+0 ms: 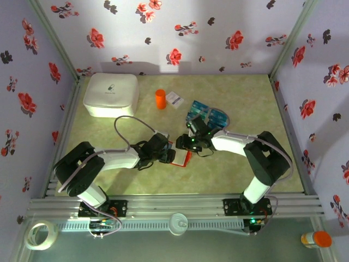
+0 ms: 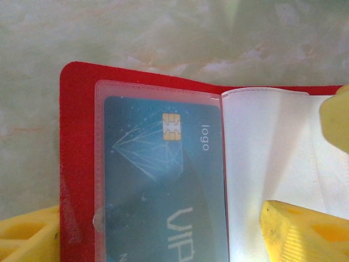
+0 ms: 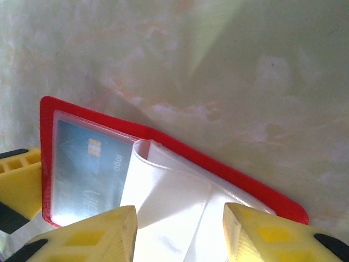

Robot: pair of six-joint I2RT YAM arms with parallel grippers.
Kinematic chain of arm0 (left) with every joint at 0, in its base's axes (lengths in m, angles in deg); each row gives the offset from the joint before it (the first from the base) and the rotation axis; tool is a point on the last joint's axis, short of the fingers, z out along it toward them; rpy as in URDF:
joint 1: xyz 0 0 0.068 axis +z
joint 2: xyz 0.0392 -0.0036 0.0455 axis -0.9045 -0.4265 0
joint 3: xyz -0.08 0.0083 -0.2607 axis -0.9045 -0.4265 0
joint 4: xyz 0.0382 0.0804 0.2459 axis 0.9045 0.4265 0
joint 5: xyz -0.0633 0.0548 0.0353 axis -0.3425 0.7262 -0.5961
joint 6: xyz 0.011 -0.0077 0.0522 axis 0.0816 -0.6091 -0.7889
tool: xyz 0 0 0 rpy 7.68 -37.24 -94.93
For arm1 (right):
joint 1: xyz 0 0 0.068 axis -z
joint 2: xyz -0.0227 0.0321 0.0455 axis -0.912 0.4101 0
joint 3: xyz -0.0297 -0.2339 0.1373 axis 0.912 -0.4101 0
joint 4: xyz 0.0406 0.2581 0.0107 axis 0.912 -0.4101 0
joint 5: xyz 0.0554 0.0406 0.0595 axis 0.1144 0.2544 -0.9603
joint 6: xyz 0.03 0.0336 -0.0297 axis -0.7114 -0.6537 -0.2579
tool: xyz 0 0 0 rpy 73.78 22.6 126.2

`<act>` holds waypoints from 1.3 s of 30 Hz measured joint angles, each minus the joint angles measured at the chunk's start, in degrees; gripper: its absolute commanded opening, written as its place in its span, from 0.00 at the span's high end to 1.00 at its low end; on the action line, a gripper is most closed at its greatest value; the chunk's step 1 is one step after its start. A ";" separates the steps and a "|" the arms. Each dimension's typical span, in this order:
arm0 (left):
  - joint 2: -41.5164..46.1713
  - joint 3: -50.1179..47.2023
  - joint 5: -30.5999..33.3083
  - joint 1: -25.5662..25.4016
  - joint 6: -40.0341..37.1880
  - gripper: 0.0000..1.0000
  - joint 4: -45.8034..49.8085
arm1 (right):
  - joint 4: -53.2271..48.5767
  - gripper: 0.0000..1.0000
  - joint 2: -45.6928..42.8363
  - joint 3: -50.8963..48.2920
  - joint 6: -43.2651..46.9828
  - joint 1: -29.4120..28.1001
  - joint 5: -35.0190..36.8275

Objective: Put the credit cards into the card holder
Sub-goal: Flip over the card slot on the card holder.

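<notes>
Okay, we see the left tool (image 2: 161, 218) spread, straddling the open card holder (image 2: 76, 136) mid-surface (image 1: 136, 180); one credit card (image 2: 158, 174) is in its left pocket. The right tool (image 3: 180, 212) is spread around the loose white sleeves (image 3: 169, 194), pinching nothing. We reckon a snagged sleeve could drag the holder or flip it shut. Spare credit cards (image 1: 207, 115) lie behind.

top view high, looking down on table (image 1: 229, 180), both wrist views close over the card holder (image 2: 76, 136)
</notes>
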 measured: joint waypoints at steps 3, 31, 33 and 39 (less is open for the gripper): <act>0.00 -0.09 0.09 0.00 0.00 0.23 -0.15 | 1.46 0.54 0.87 -0.70 -0.63 0.00 -0.68; 0.13 -1.07 0.26 0.04 0.02 0.23 -2.08 | 5.92 0.56 3.32 0.44 -3.04 0.02 -3.76; 0.15 -1.16 0.26 0.04 0.02 0.22 -2.25 | 5.62 0.57 3.32 0.55 -3.04 0.02 -3.78; 0.31 -1.27 0.07 0.02 0.02 0.20 -2.45 | 5.27 0.59 3.21 0.55 -3.41 0.02 -3.98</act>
